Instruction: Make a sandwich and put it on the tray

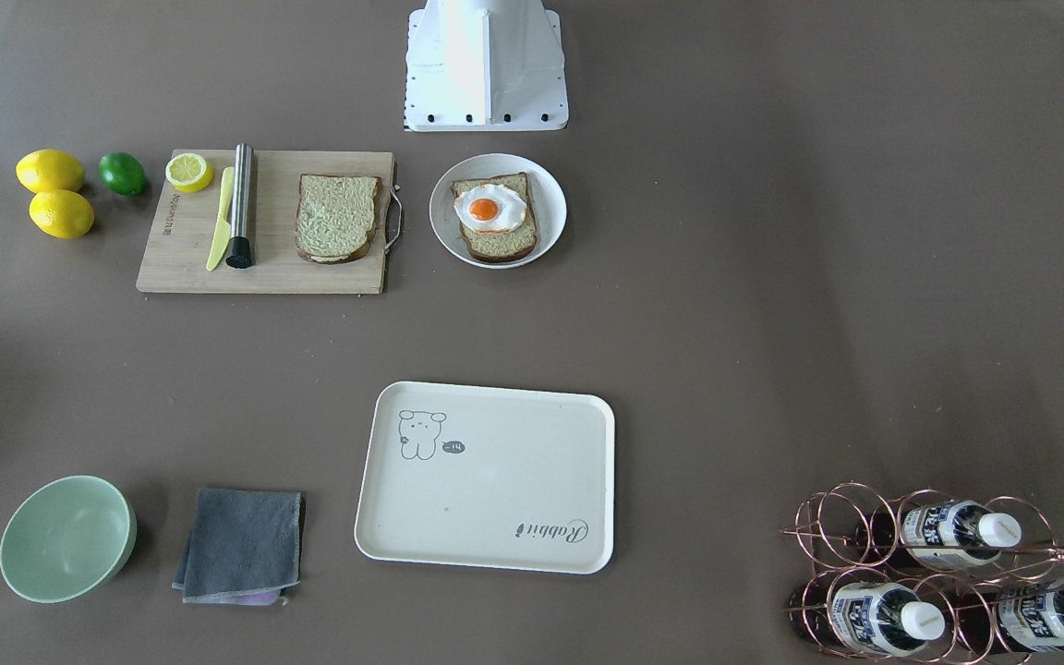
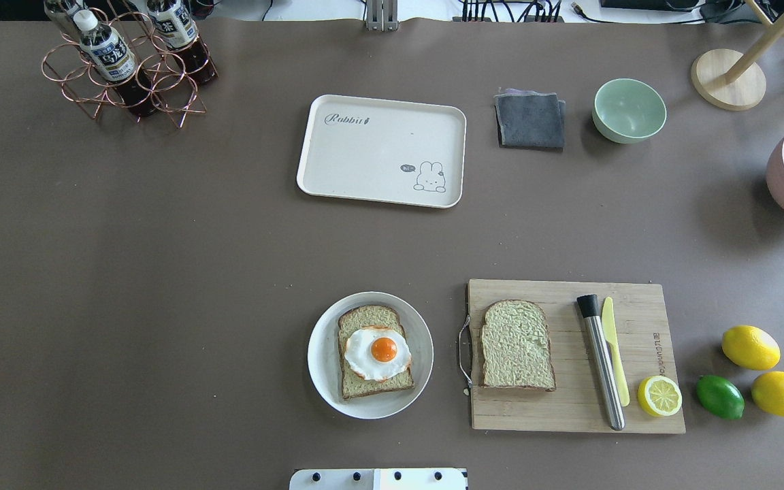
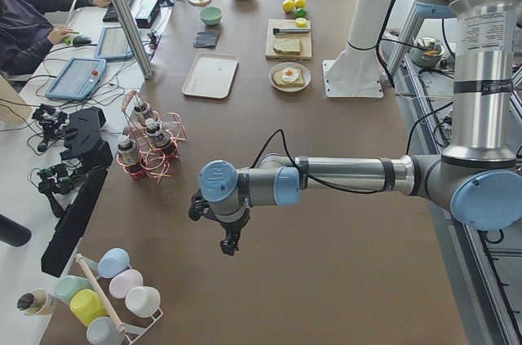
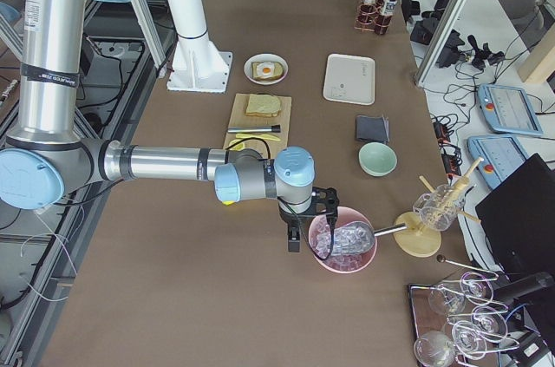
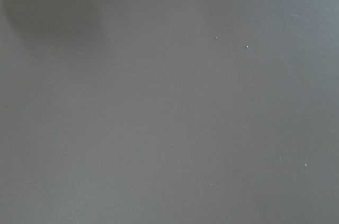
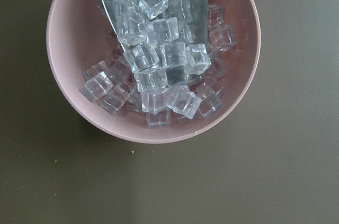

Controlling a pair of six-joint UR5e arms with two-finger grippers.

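One bread slice [image 2: 365,317] lies on a round white plate [image 2: 318,354] with the fried egg [image 2: 378,352] on top. The second bread slice [image 2: 516,344] lies on the wooden cutting board [image 2: 637,307]. The cream tray [image 2: 378,156] stands across the table with nothing on it. My left gripper [image 3: 231,243] hangs over bare table far to the left, and it is open. My right gripper [image 4: 295,243] hangs beside a pink bowl of ice, far from the bread, and it is open too.
A steel muddler [image 2: 601,361], a yellow knife [image 2: 614,350] and a lemon half [image 2: 659,396] lie on the board. Two lemons [image 2: 750,347] and a lime [image 2: 720,397] lie beside it. A grey cloth [image 2: 530,120], green bowl [image 2: 629,110], bottle rack [image 2: 126,68] and ice bowl [image 6: 66,33] stand around.
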